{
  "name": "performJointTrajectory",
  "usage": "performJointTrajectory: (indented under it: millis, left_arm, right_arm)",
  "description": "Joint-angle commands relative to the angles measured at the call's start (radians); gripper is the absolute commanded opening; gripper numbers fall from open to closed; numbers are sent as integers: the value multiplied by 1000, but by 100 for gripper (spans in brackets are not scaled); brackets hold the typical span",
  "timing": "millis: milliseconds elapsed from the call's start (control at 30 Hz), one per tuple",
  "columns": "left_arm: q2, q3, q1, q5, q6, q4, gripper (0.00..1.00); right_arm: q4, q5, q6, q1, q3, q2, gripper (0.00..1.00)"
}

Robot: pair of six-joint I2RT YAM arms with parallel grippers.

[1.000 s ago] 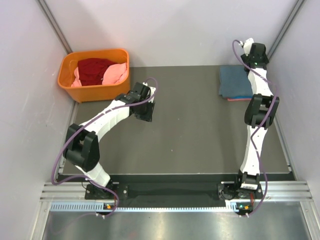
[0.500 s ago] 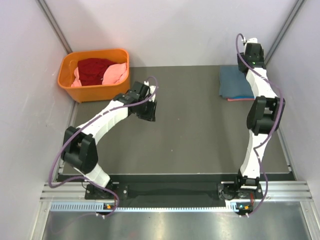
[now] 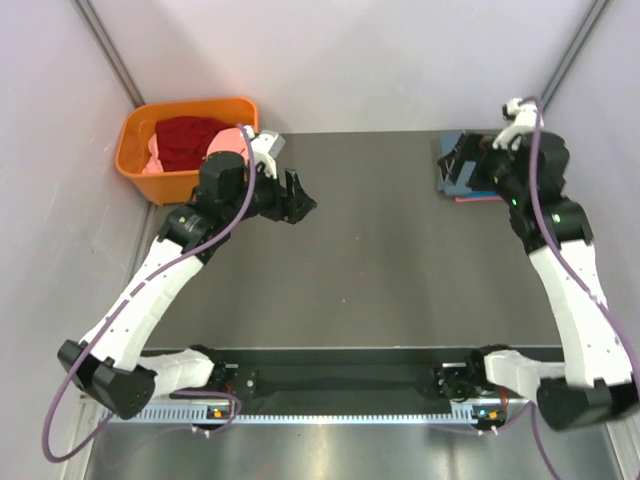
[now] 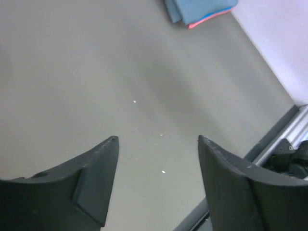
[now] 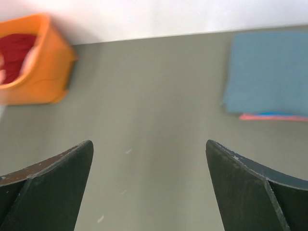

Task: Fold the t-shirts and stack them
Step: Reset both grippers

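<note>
The left gripper [image 3: 303, 200] is hovering over the tabletop [image 3: 390, 260] just to the right of the orange basket [image 3: 190, 103]. Its 2 fingers are standing wide apart, and in the left wrist view only bare tabletop is showing between them. The right gripper [image 3: 455, 168] is hanging over the far right corner of the tabletop, above the left part of the folded stack. Its jaws are also spread wide and are gripping nothing.

3 folded t-shirts are lying stacked at the far right of the tabletop. The slate grey-blue t-shirt [image 5: 269, 72] is lying flat on top, covering most of the pile. A thin edge of the bright blue t-shirt [image 4: 216, 13] is peeking out just beneath it. The salmon-red t-shirt [image 5: 269, 117] is sitting at the bottom, showing as a narrow strip along the near side of the stack.

The orange basket is standing at the far left corner, partly off the tabletop's edge and close to the left wall. The dark red t-shirt [image 3: 185, 140] is lying crumpled inside it. The pink t-shirt [image 3: 228, 140] is bunched against its right side, and the left arm is crossing in front of that part of the basket.
</note>
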Motion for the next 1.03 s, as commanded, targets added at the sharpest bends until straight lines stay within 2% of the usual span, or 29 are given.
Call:
performJointTrajectory:
  millis: [0,67,100,233,367,1000]
  left_arm:
    - [-53,6,-2,-2,-10,16,75]
    - [-93,-18,-2,-18,-17,12,86]
    - [-109,-29,-2,-24,-25,17,98]
    - [-178,-81,-2,-27,-74,51,99]
    - [-208,-99,-2,-16,-99,52,99]
    - [-229,-102,0,8,-100,83,99]
  right_arm:
    - [-56,-149,154,3,-105,-124,100]
    - [-51,-167,173,3,-171,-216,100]
    - [-54,-164,179,3,-186,-242,100]
    - [-43,-165,205,3,-246,-351,100]
    - [-31,-164,222,3,-261,-385,100]
    - [41,-149,245,3,-312,-399,100]
